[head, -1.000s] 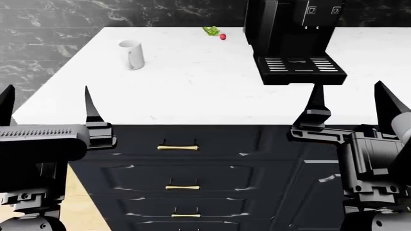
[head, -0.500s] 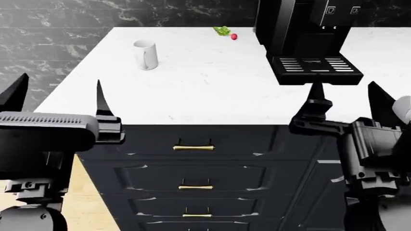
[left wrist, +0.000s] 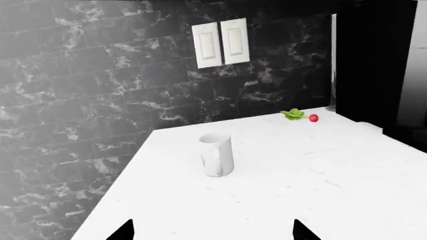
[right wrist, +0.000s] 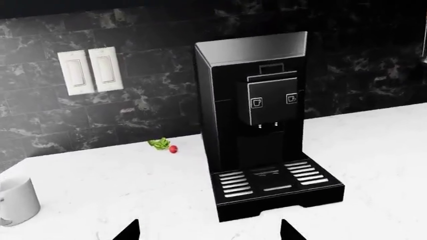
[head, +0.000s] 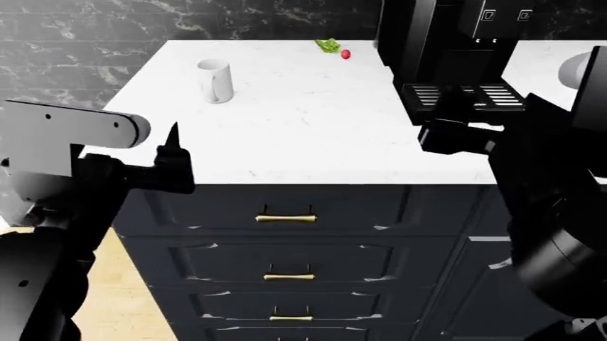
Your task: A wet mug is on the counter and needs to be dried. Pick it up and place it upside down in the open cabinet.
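The plain white ceramic mug [head: 216, 80] stands upright near the white marble-look counter's [head: 313, 135] eleven-o'clock corner, apart from both spread-fingered, empty grippers.

Mug [right wrist: 15, 201] cut by frame edge in right wrist view; logo not readable in any view. Left gripper [left wrist: 212, 231]: only fingertips [left wrist: 123, 231] in frame. Right gripper [right wrist: 208, 231] likewise. Coffee machine [head: 446, 50] top cropped in head view.
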{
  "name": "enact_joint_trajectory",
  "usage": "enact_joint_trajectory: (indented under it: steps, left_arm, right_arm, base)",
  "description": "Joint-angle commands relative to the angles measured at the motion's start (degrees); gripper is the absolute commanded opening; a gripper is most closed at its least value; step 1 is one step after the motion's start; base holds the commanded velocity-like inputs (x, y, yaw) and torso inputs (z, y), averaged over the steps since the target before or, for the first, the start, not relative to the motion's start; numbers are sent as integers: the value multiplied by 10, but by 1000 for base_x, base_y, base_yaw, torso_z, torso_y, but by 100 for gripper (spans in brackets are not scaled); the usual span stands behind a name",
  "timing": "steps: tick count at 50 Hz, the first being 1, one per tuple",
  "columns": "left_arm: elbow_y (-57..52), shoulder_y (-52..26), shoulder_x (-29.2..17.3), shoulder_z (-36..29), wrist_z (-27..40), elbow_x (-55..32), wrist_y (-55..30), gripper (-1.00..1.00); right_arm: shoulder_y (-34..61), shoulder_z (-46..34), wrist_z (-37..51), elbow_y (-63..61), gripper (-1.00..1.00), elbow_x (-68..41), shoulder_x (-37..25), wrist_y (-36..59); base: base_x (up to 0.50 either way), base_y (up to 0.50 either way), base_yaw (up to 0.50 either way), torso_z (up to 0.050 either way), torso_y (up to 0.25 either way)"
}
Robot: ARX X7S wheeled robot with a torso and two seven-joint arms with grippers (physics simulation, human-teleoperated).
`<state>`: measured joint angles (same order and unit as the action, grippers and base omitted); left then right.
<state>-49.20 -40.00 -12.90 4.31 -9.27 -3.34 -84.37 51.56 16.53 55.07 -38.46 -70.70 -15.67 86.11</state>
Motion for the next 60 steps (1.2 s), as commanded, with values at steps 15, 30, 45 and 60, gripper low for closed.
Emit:
enact_joint_trajectory:
  steps: [15,30,45,60]
  left_arm:
    - [29,-4,0,17,-8,-13,-35,100]
    - [14,17,-16,14,-16,-23,-20,100]
    - [22,14,-15,7,-14,-27,-3,100]
    - [7,16,-16,11,-17,-35,-13,100]
  right_arm:
    - [16,-33,40,50,100,-68,-23,-40]
    - [-3,-41,34,49,100,-69,-26,-66]
    - [-10,-45,28,53,100,-72,-34,-83]
    - [-10,-47,53,47,100,-102,-37,-85]
  base:
    - [260,0,0,0,0]
    - [270,0,0,0,1]
    - [239,0,0,0,1]
    - [241,0,0,0,1]
